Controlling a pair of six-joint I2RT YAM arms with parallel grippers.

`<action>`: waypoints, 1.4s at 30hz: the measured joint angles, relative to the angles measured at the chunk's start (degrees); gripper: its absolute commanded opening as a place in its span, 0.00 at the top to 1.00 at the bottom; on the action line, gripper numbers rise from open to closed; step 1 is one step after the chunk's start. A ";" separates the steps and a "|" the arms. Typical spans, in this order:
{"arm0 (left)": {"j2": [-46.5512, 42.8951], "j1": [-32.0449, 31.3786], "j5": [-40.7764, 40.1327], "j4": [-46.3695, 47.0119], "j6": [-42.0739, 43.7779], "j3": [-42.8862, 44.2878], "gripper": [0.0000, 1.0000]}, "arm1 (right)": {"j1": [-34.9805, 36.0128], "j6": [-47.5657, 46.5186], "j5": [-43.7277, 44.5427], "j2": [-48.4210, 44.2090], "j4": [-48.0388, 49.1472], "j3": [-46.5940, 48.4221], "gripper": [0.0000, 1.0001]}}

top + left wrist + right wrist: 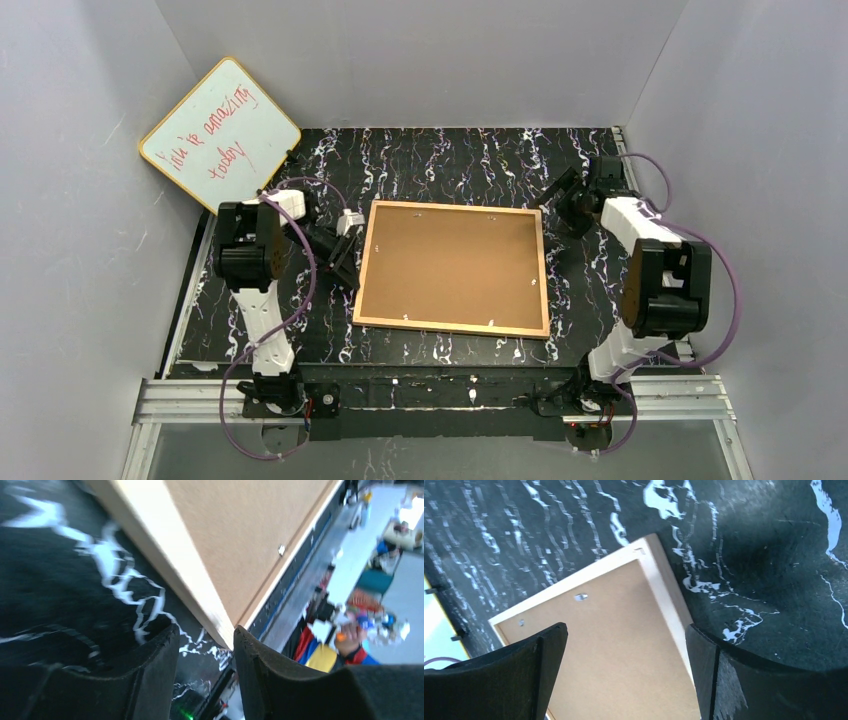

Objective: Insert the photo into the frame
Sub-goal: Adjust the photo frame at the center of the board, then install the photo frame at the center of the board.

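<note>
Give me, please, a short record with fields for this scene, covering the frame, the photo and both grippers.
frame: flat on the table, back side up
backing board: brown, seated in the frame
photo: not visible in any view
left gripper: jaws partly apart, by the frame's left edge, holding nothing
right gripper: wide open, near the frame's far right corner
whiteboard: leaning at the far left

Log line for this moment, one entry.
frame: back up, backing board in | photo: not visible | left gripper: open at frame corner | right gripper: open by far-right corner
</note>
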 measured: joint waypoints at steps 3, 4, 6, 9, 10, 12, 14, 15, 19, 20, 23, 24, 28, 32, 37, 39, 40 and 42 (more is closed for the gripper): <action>-1.53 1.36 -0.04 5.73 -6.78 0.04 0.61 | 1.11 0.20 0.76 -3.58 0.00 0.66 0.10; -1.66 1.64 0.04 7.50 -8.81 0.17 0.62 | 2.05 0.35 0.90 -4.42 0.11 0.87 0.12; -1.64 1.86 0.07 10.34 -12.24 0.57 0.64 | 5.75 1.01 0.94 -5.55 0.87 1.53 0.15; -1.40 1.44 0.00 13.81 -15.93 1.27 0.71 | 13.84 2.56 -0.22 -5.03 3.54 2.29 0.20; -1.22 1.25 0.00 14.91 -16.96 1.49 0.74 | 16.57 3.19 -0.76 -4.24 4.50 2.58 0.22; -0.90 0.96 0.07 16.70 -18.73 1.68 0.80 | 21.20 4.39 -1.97 -1.68 6.38 3.65 0.24; -0.57 0.90 0.63 16.87 -20.22 1.81 0.83 | 25.68 5.55 -3.37 2.49 8.13 5.60 0.25; -0.52 0.92 0.92 16.81 -20.85 1.81 0.84 | 27.52 6.16 -3.87 4.90 8.81 6.88 0.25; -0.50 0.94 1.11 16.74 -22.01 1.79 0.86 | 32.87 7.93 -5.42 14.34 10.27 12.59 0.27; -0.50 0.94 1.14 16.74 -22.21 1.79 0.86 | 34.23 8.52 -5.92 16.90 10.69 14.40 0.27; -0.50 0.94 1.27 16.81 -22.56 1.70 0.86 | 37.07 9.75 -6.82 21.81 11.17 18.12 0.27; -0.50 0.96 1.38 16.90 -22.64 1.62 0.86 | 37.99 10.34 -7.28 23.26 11.28 19.43 0.27; -0.52 1.22 1.97 17.35 -23.04 1.16 0.87 | 40.96 11.78 -8.44 27.23 12.26 24.59 0.28; -0.52 1.31 2.21 17.53 -23.26 1.01 0.87 | 43.15 12.63 -9.31 29.86 12.55 27.71 0.28; -0.52 1.40 2.54 17.75 -23.37 0.83 0.88 | 44.28 13.64 -10.19 31.52 12.94 29.75 0.29; -0.52 1.44 2.69 17.81 -23.37 0.74 0.88 | 44.35 13.88 -10.43 31.65 12.94 29.94 0.30; -0.52 1.44 2.75 17.81 -23.37 0.72 0.88 | 44.37 13.94 -10.54 31.76 12.96 30.08 0.29; -0.52 1.44 2.80 17.81 -23.34 0.72 0.88 | 44.37 14.10 -10.75 32.15 12.98 30.42 0.30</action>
